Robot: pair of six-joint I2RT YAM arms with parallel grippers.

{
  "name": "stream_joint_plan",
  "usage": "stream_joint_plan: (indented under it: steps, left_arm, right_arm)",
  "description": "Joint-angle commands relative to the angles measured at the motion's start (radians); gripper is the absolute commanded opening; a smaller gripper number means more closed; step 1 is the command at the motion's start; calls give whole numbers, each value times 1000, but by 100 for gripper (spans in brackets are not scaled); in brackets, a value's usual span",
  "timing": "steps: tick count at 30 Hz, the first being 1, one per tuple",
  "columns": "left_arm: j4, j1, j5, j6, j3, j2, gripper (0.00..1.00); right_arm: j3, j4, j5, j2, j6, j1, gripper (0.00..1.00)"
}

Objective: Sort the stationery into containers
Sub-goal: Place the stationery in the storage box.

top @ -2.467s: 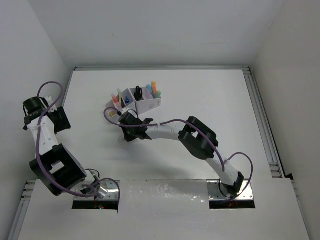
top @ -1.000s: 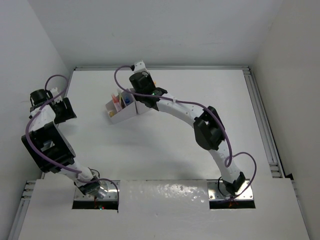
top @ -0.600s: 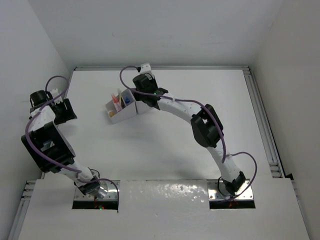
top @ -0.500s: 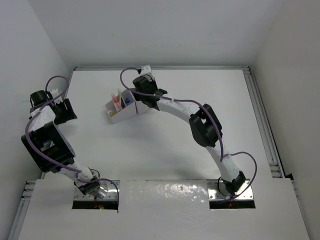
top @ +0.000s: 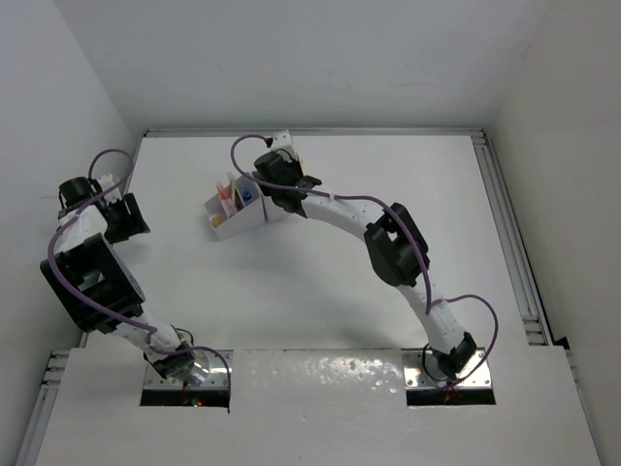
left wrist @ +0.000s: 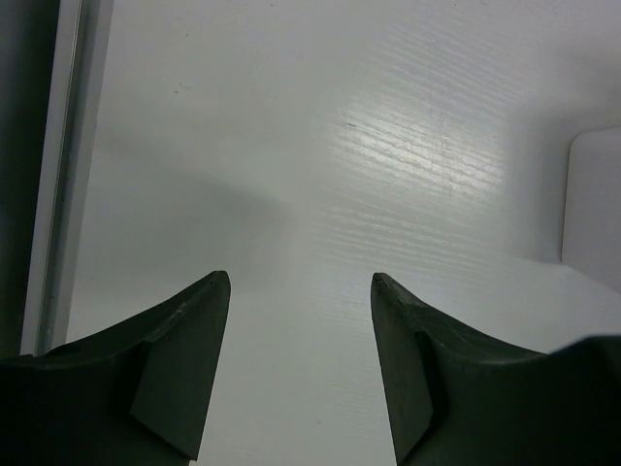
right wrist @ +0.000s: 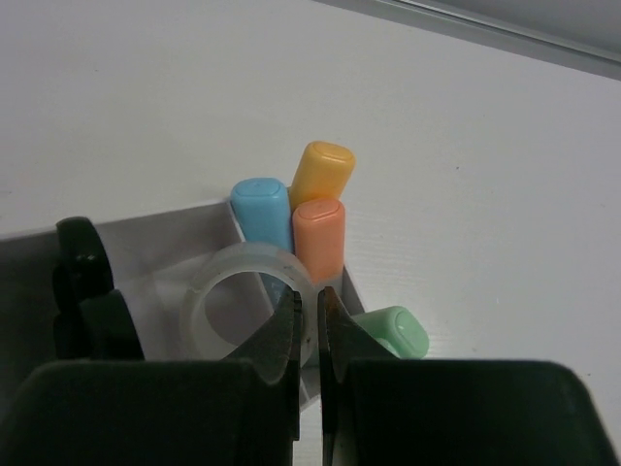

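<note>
Above the desk organiser (right wrist: 165, 243), at the compartment beside its blue, orange and coral caps (right wrist: 318, 233), my right jaws are closed on the wall of the clear tape ring (right wrist: 243, 260). I judge it light, stiff and slick, so the rim is the only sound hold. Being round, it has no long axis. Its hole opens toward my wrist. My left jaws stand open and empty over the counter (left wrist: 388, 146), well left of the organiser.
</note>
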Motion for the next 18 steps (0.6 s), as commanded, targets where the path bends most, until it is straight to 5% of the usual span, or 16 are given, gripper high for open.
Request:
stream_joint_plan:
  steps: [1,8,9,18]
  left_arm:
    - [38,9,7,13,-6,-1,58]
    - [40,9,8,13,-5,-1,58]
    - [38,9,7,13,-5,-1,58]
    - [37,11,11,10,1,-1,58]
  right_arm:
    - [-20,-11,-29,-32,18,30,0]
    - [-36,-2,-34,-43,5,36,2]
    - [-39,-2,-43,-47,5,36,11]
    - [-96,62,-71,-129,-36,36,32]
